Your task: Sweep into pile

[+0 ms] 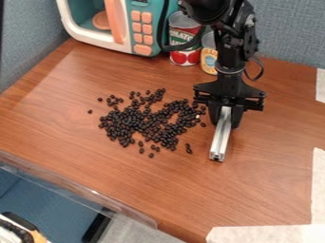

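Observation:
My gripper (pixel 224 111) hangs over the right-centre of the table, its fingers closed on a silver metal bar (pixel 221 134). The bar points toward the front edge, tilted slightly, with its far end low over or on the wood; which of these I cannot tell. Left of the gripper lie many small black beans (pixel 150 121), spread in a loose, uneven patch. A few stray beans (pixel 151 155) lie at its front, and others at its left side. The patch's right edge comes close to the gripper and the bar without visibly touching them.
A toy microwave (pixel 120 26) stands at the back left. Two cans, one red-labelled (pixel 184 40) and one yellow-labelled (pixel 209 57), stand behind the arm. White paper pieces (pixel 266 234) lie along the right and front edges. A clear plastic strip (pixel 76 187) borders the table's front left.

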Motion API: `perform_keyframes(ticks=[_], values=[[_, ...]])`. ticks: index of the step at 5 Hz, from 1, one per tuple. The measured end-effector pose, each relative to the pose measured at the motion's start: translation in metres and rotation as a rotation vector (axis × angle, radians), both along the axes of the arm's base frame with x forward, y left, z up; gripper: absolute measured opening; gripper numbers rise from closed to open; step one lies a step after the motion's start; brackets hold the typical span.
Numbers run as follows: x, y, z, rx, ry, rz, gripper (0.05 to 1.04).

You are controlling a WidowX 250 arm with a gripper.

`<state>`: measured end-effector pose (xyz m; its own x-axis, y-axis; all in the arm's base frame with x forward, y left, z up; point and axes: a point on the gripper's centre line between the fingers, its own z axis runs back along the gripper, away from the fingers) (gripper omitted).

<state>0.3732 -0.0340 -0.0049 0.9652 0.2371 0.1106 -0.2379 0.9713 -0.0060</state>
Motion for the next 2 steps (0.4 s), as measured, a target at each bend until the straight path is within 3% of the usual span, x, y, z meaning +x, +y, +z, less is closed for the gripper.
perform_keyframes(ticks=[2], values=[[-0.008,0.046,0.0,0.014,-0.018,0.114,0.37]])
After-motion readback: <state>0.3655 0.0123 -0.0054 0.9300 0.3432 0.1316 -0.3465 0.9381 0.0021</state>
